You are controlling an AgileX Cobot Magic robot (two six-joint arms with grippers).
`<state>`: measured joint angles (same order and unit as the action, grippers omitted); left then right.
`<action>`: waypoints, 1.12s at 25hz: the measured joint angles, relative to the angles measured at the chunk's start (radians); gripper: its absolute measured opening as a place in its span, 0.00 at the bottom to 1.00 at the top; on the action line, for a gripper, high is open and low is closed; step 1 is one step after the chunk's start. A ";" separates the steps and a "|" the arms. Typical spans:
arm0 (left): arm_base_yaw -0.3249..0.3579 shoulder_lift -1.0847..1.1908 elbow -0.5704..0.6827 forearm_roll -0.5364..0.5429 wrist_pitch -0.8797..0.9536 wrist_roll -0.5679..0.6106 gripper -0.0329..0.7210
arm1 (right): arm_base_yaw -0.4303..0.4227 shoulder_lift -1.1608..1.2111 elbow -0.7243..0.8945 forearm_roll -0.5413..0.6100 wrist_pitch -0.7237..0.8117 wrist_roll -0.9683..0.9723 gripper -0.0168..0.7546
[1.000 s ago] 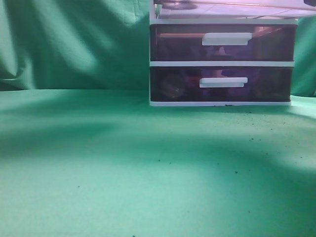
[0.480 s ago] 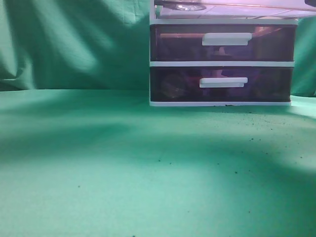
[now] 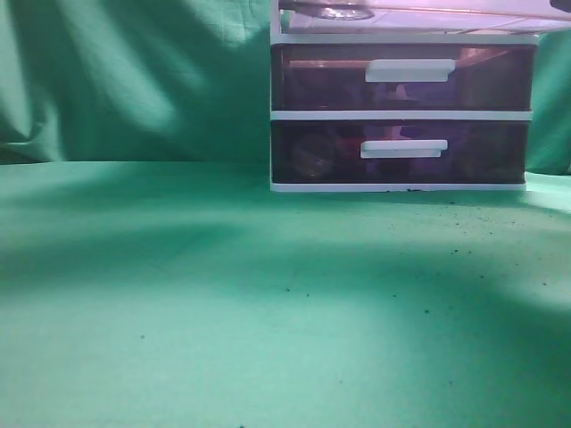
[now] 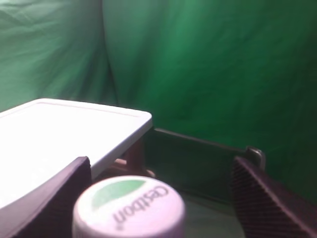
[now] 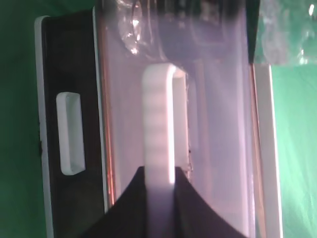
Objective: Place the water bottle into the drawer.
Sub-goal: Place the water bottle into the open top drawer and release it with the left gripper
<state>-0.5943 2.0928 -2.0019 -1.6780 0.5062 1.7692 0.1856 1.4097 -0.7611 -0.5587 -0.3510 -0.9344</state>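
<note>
- Your left gripper: both dark textured fingers are spread wide in the left wrist view, with the water bottle standing between them, white cap with a green patch and "Cestbon" lettering facing the camera.
- The fingers sit well apart from the cap on either side. Whether they clasp the bottle lower down is out of frame, so you can't call the grip from this.
- Beyond and to the left of that gripper: the flat white cabinet top. Green backdrop behind.
- Exterior view: neither of your arms shows. The white-framed cabinet stands on the green table, two lower drawers shut.
- Only a pale strip of the drawer shows at the upper edge of the exterior view, with something round and clear sitting in it.
- Your right gripper: the dark fingers are pinched together on the white bar handle of the drawer, one on each side.
- The translucent purple drawer front fills the right wrist view past the fingertips. A lower handle lies left of the gripper.
</note>
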 joint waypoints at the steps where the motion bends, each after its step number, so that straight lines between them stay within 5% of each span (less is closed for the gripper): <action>1: -0.008 0.012 -0.009 -0.033 0.015 0.051 0.76 | 0.000 0.000 0.008 0.000 -0.007 0.000 0.14; 16: -0.068 0.124 -0.218 -0.029 0.067 0.111 0.76 | 0.027 -0.011 0.076 0.039 -0.060 -0.056 0.14; 17: -0.068 0.119 -0.218 0.022 0.062 0.063 0.76 | 0.027 -0.011 0.076 0.050 -0.062 -0.079 0.14; 19: -0.062 0.099 -0.218 0.204 0.036 -0.115 0.60 | 0.029 -0.011 0.076 0.104 -0.074 -0.131 0.14; 23: -0.052 0.022 -0.218 0.796 0.101 -0.563 0.16 | 0.036 -0.009 0.072 0.191 -0.078 -0.213 0.14; 25: -0.051 -0.030 -0.218 1.042 0.226 -0.802 0.04 | 0.036 -0.007 0.050 0.197 -0.055 -0.224 0.14; 28: -0.048 -0.117 -0.218 1.340 0.415 -1.197 0.04 | 0.037 0.015 -0.009 0.200 -0.015 -0.229 0.14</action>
<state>-0.6421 1.9754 -2.2200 -0.3384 0.9211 0.5722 0.2231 1.4247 -0.7702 -0.3591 -0.3658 -1.1632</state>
